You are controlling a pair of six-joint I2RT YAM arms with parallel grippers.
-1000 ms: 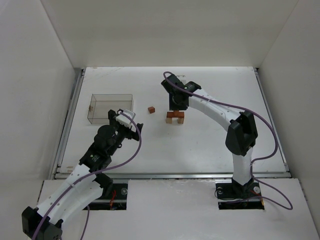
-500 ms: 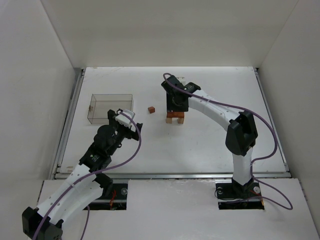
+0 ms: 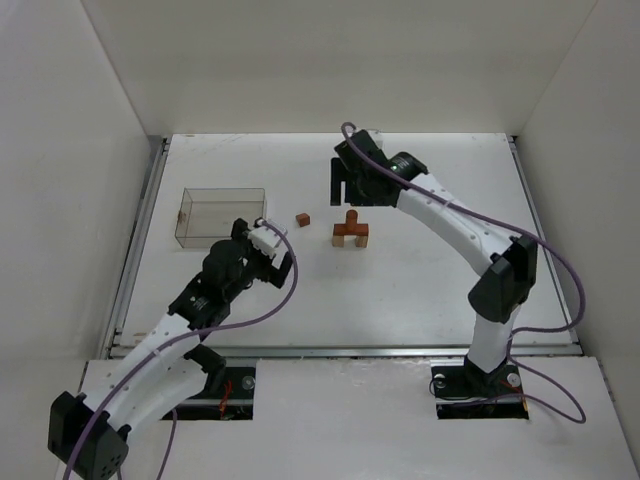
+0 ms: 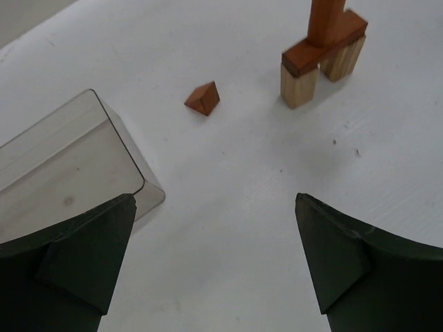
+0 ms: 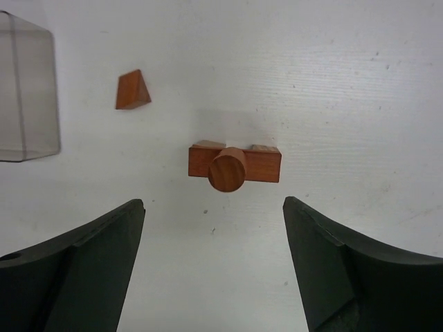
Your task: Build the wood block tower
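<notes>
Right gripper (image 5: pixel 213 207): jaws spread wide with nothing between them. It hangs above the wood block tower (image 5: pixel 234 164), clear of it, with its camera looking down on the tower's top.
Left gripper (image 4: pixel 214 200): jaws likewise wide apart and empty, over bare table on the left side, well apart from the tower.
Tower position: toward the far middle of the table (image 3: pixel 420 280), standing free with neither gripper touching it.
Tower build: two light tan blocks (image 4: pixel 299 86) stand as legs, and a reddish-brown bar (image 4: pixel 325 45) lies across their tops. A reddish-brown round peg (image 4: pixel 327 21) stands upright on the middle of the bar.
Loose wedge (image 5: pixel 131 90): a small reddish-brown triangular block lying on the table to the left of the tower, apart from it, between the tower and the clear box (image 3: pixel 220 217).
Clear box: transparent plastic, on the left part of the table, just beyond the left gripper.
Surroundings: white table surface enclosed by plain white walls.
</notes>
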